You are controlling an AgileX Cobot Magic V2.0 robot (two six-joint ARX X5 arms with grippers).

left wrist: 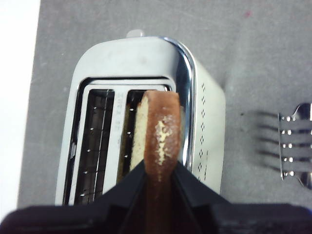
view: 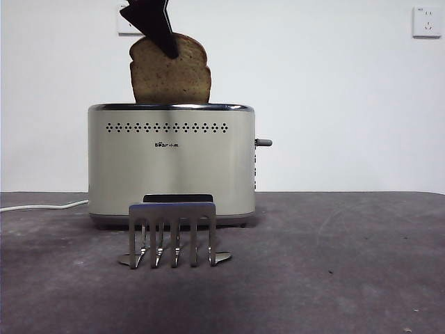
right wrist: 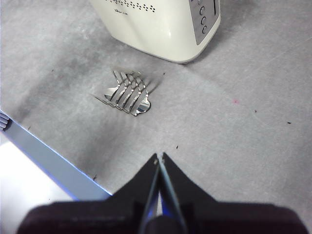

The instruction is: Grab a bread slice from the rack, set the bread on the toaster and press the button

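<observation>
The slice of bread (view: 170, 76), tan-brown with a dark crust, stands upright with its lower part in the toaster (view: 170, 163). My left gripper (view: 161, 35) comes down from above and is shut on the slice's top edge. In the left wrist view the bread (left wrist: 158, 131) sits between my black jaws, over the slot nearer the vent-hole side of the toaster (left wrist: 195, 97). The metal rack (view: 172, 233) stands empty in front of the toaster. My right gripper (right wrist: 159, 158) is shut and empty, hovering over the table away from the rack (right wrist: 127, 92).
A lever knob (view: 263, 142) sticks out of the toaster's right end. A white power cord (view: 42, 206) runs off to the left. The toaster's button panel (right wrist: 202, 17) shows in the right wrist view. The table's edge (right wrist: 44, 156) lies near my right gripper.
</observation>
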